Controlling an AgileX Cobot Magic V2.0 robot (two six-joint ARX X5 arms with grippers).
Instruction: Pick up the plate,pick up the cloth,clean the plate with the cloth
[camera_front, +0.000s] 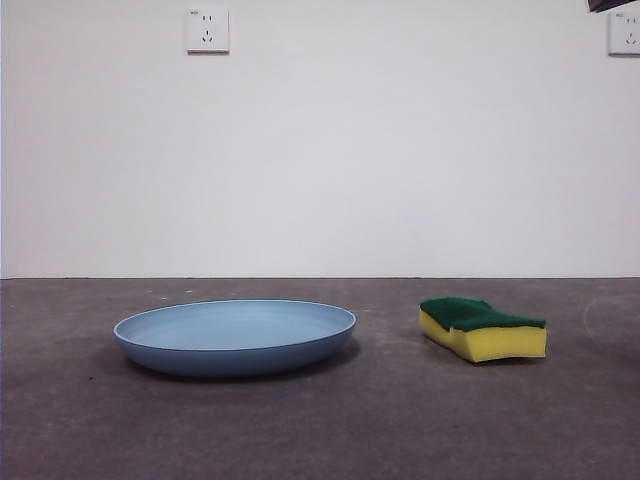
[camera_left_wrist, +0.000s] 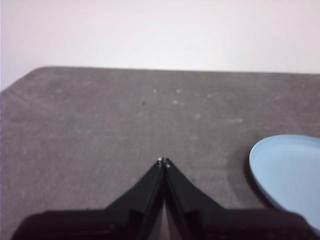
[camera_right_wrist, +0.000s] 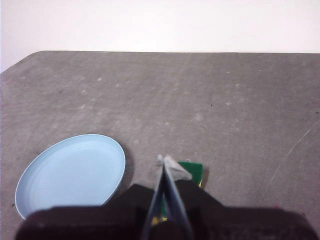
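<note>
Grey, rough, mottled tabletop (camera_front: 320, 420) is seen across the whole foreground of the front view. On it, the plate (camera_front: 235, 337) is set flat on the left side, light blue, round, shallow, with a raised rim, nothing inside. The cloth (camera_front: 483, 328) is laid flat on the right, a yellow foam block with a dark green scouring layer on top and wavy sides. Plate and cloth are kept apart, with bare table between them; neither is touched by anything.

Left gripper (camera_left_wrist: 163, 161) is seen in the left wrist view with both black jaws pressed together tip to tip, nothing between them. It is held above bare table, and the plate (camera_left_wrist: 290, 175) is seen off to one side of it, partly cut by the picture edge, not touched.

Right gripper (camera_right_wrist: 167, 161) is seen in the right wrist view with jaws likewise closed against each other, nothing gripped. It is held high above the table and the cloth (camera_right_wrist: 192, 171), of which only a green corner is shown behind the jaws; there is no contact. The plate (camera_right_wrist: 72, 172) is seen beside it, clear of the jaws.

Behind the table a plain white wall (camera_front: 320, 160) is shown, with a socket (camera_front: 207, 30) high on the left and a second socket (camera_front: 624, 33) at the right edge. A dark arm tip (camera_front: 612, 5) is seen at the top right corner.
</note>
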